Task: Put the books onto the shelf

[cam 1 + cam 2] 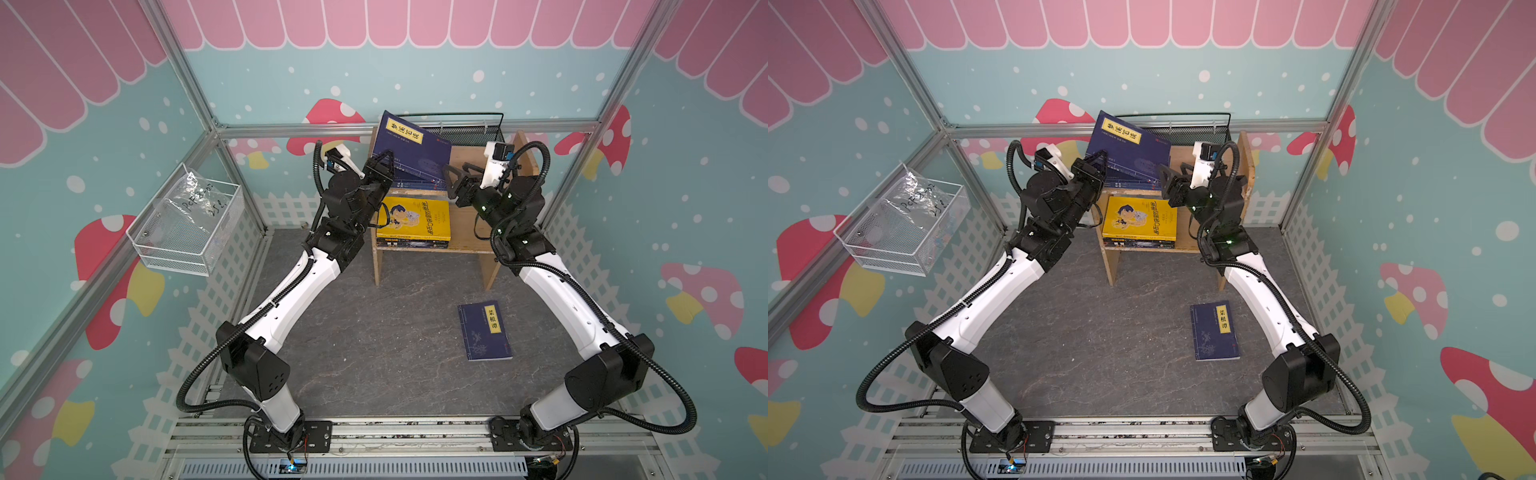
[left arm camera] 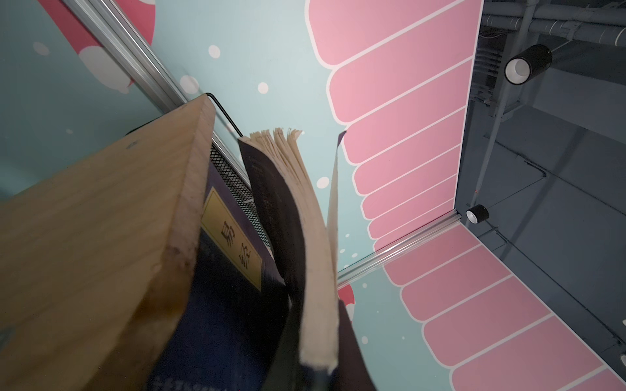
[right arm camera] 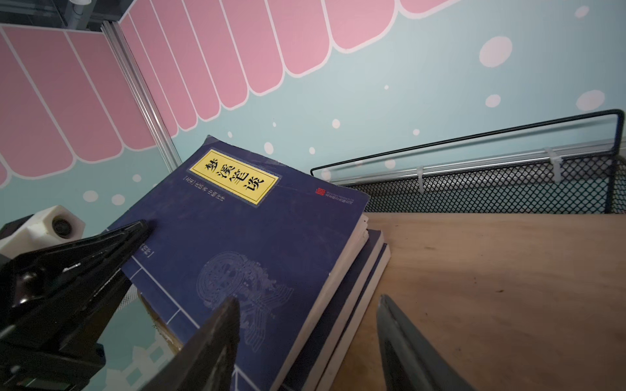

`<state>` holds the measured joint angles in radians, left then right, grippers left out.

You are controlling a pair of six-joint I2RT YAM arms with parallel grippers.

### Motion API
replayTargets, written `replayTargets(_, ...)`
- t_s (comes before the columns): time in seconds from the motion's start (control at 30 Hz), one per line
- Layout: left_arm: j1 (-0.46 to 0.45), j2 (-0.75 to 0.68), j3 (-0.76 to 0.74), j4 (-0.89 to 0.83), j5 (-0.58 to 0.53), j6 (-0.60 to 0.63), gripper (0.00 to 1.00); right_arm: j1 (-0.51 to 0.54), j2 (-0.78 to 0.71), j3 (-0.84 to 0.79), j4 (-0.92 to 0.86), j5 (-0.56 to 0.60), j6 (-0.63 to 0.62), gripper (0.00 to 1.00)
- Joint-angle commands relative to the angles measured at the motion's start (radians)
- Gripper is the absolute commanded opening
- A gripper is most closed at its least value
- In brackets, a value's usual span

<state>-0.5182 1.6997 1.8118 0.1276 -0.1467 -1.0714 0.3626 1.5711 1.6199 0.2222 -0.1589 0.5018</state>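
Left fingers (image 1: 383, 165) clamped on the near edge of the tilted navy book (image 1: 411, 149), which is propped on the stack (image 3: 369, 267) on the shelf's (image 1: 524, 160) top tier; right fingers (image 1: 455, 176) parted, empty, just beside it; letting go unsupported, I judge it slides off to the surface (image 1: 374, 332).

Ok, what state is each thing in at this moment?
left claw: shut on tilted navy book.
tilted navy book: one side raised, leaning on navy stack.
right claw: open, holding nothing.
navy stack: flat on shelf top tier.
yellow book: flat atop lower-tier stack.
floor navy book: flat, cover up, unshelved.
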Motion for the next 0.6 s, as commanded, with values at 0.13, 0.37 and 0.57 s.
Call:
replayTargets(0.13,0.003,-0.024,-0.021,0.015,-0.012,-0.028,0.05,0.015,0.039,0.039,-0.001,-0.014,0.046,0.68)
replayTargets(0.37,-0.008,0.022,0.025,0.014,-0.003,-0.056,0.05,0.016,0.04,0.048,-0.006,-0.009,0.048,0.69)
replayTargets(0.57,-0.02,0.005,-0.017,0.044,-0.042,-0.052,0.06,0.019,0.038,0.028,-0.009,0.058,0.084,0.68)
